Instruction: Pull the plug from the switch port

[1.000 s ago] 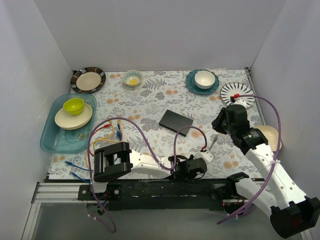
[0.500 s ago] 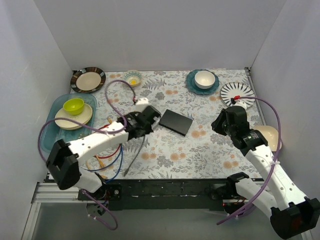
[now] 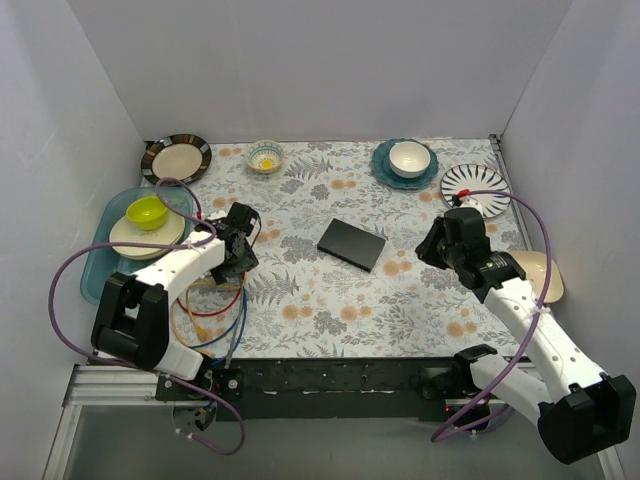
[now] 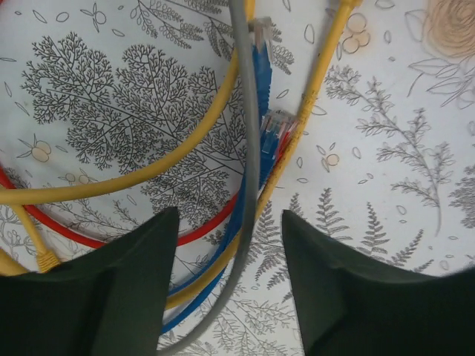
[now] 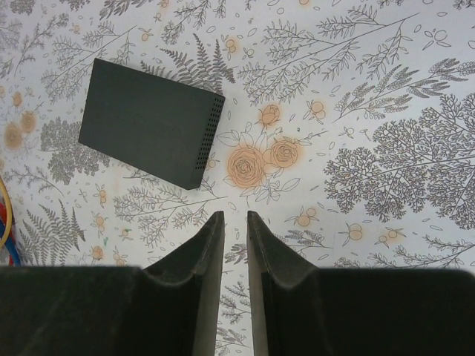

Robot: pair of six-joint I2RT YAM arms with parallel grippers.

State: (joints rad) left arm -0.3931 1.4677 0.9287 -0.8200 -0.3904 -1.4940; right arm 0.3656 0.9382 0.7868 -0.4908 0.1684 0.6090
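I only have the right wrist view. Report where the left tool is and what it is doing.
Observer: The left tool hovers over a pile of cables on the table's left side, beside the blue tray.
Operator: Say whether it holds one.
Observer: No. In the left wrist view its jaws stand wide open, and a gray cable lies on the cloth below the gap.
Operator: Check the plug ends.
Observer: The blue cable's plug lies loose on the cloth, in no socket.
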